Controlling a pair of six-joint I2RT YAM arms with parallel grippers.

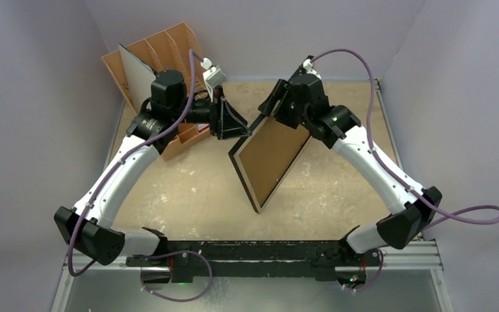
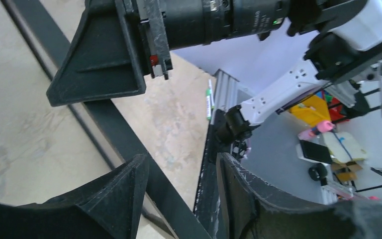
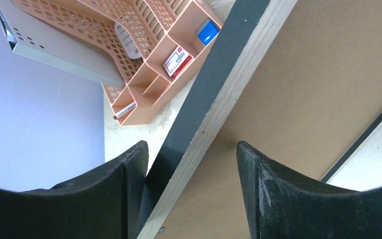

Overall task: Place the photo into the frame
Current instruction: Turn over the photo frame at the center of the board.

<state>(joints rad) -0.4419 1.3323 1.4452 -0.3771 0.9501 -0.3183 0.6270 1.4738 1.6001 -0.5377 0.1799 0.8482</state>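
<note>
The frame (image 1: 242, 181) stands tilted on its lower corner mid-table, black rim outward, with a brown backing board (image 1: 269, 156) filling it. My left gripper (image 1: 230, 123) is at its upper left edge. In the left wrist view the black rim (image 2: 124, 139) runs between the spread fingers of that gripper (image 2: 183, 159), which is open. My right gripper (image 1: 274, 107) is partway along the upper left edge. It (image 3: 191, 145) straddles the black and light-wood rim (image 3: 214, 89), one finger against the black side and the other off the backing (image 3: 303, 99); it is open. The photo is hidden.
An orange mesh desk organiser (image 1: 169, 49) stands at the back left, close behind my left arm, with a pale flat panel (image 1: 136, 71) leaning in it and small items in its compartments (image 3: 176, 62). The table's raised edges run along the left and right sides.
</note>
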